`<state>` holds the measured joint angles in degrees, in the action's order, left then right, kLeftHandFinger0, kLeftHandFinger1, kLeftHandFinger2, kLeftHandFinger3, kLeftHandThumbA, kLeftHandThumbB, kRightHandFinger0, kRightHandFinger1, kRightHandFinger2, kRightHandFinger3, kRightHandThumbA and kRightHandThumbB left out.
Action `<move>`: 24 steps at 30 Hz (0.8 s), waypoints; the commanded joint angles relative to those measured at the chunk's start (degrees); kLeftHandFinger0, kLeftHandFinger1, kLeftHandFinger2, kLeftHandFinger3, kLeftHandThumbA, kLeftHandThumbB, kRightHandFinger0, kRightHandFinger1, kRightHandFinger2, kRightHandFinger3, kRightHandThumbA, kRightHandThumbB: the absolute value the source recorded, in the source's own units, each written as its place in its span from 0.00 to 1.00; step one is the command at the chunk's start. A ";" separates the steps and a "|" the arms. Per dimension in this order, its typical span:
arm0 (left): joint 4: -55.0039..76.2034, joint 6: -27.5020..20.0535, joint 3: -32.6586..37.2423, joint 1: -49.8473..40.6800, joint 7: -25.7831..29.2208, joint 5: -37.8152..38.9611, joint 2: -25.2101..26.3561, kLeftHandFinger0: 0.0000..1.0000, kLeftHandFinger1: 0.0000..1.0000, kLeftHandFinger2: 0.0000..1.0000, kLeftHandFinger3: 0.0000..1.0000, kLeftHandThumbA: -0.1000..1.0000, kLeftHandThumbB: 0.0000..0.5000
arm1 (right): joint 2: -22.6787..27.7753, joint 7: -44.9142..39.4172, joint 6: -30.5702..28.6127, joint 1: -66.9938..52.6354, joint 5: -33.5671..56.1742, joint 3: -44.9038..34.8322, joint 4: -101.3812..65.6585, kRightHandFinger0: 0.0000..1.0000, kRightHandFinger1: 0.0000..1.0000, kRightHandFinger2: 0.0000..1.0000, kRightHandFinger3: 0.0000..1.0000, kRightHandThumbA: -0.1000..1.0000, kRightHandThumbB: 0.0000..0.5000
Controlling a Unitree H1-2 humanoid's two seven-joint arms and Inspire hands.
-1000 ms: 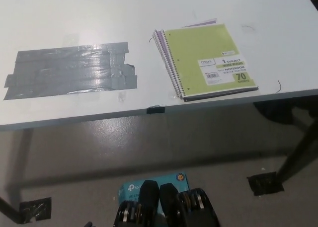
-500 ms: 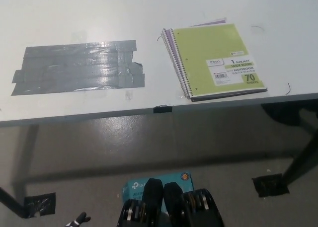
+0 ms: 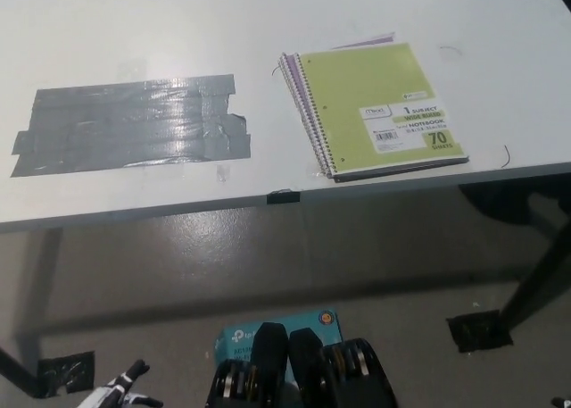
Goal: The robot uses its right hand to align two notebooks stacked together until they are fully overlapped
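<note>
Floor: near me I see a teal box (image 3: 277,332) and two black tape patches, one at lower left (image 3: 62,372), one at right (image 3: 480,329).
Left hand (image 3: 120,392): the white gripper and its black fingers show at the bottom left; it is about half open.
Right hand: out of view, so I cannot report it.
Table (image 3: 134,33): white, with one black tab (image 3: 283,196) on its near edge and a grey duct-tape patch (image 3: 134,124) on the left.
Notebooks: two, stacked near the table's right front edge; green spiral notebook (image 3: 379,109) on top, purple notebook (image 3: 366,42) peeking out at the far and spine sides.
Handling: I judge them light, flexible, slippery on each other; push the free edges, not the wire.
</note>
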<state>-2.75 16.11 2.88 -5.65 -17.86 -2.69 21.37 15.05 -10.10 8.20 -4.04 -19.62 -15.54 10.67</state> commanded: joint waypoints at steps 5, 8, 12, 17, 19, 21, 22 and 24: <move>-0.61 -0.40 -1.80 2.89 0.70 0.92 0.30 0.40 0.55 0.64 0.97 1.00 0.95 | 4.77 4.09 -2.83 4.49 -0.41 4.22 4.40 1.00 1.00 1.00 1.00 1.00 0.51; -0.36 0.45 -1.60 3.47 0.94 0.01 0.58 0.45 0.58 0.64 0.95 1.00 0.93 | 5.85 4.53 -3.15 5.67 -0.47 5.58 5.88 1.00 1.00 1.00 1.00 1.00 0.49; -0.49 1.83 -0.25 5.19 0.85 -2.44 1.89 0.48 0.59 0.65 0.94 1.00 0.87 | 6.60 5.15 -3.22 7.05 -0.13 6.88 5.66 1.00 1.00 1.00 1.00 1.00 0.56; -0.15 1.92 -0.27 5.06 0.91 -2.73 2.07 0.46 0.56 0.63 0.93 1.00 0.95 | 7.33 5.22 -2.61 7.50 0.07 8.10 5.15 1.00 1.00 1.00 1.00 1.00 0.53; -0.52 1.54 -0.82 5.17 1.04 -2.06 1.65 0.43 0.56 0.65 0.91 1.00 0.89 | 7.42 5.45 -2.40 7.44 0.16 8.32 5.03 1.00 1.00 1.00 1.00 1.00 0.50; -0.60 1.79 -0.90 5.22 0.96 -1.94 1.61 0.44 0.56 0.64 0.91 1.00 0.90 | 7.65 5.48 -2.09 7.46 0.02 8.69 5.10 1.00 1.00 1.00 1.00 1.00 0.49; -0.66 1.83 -0.93 5.07 0.92 -1.80 1.51 0.44 0.56 0.64 0.91 1.00 0.90 | 7.81 5.66 -2.42 7.27 -0.13 8.90 5.22 1.00 1.00 1.00 1.00 1.00 0.49; -1.08 0.46 -1.03 4.78 0.91 -1.54 1.37 0.44 0.56 0.64 0.91 1.00 0.88 | 7.98 5.55 -3.20 7.55 0.50 9.10 6.31 1.00 1.00 1.00 1.00 1.00 0.46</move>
<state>-3.97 17.38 2.51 -1.00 -17.74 -4.30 21.98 21.07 -6.50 7.77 2.63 -19.46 -6.86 17.06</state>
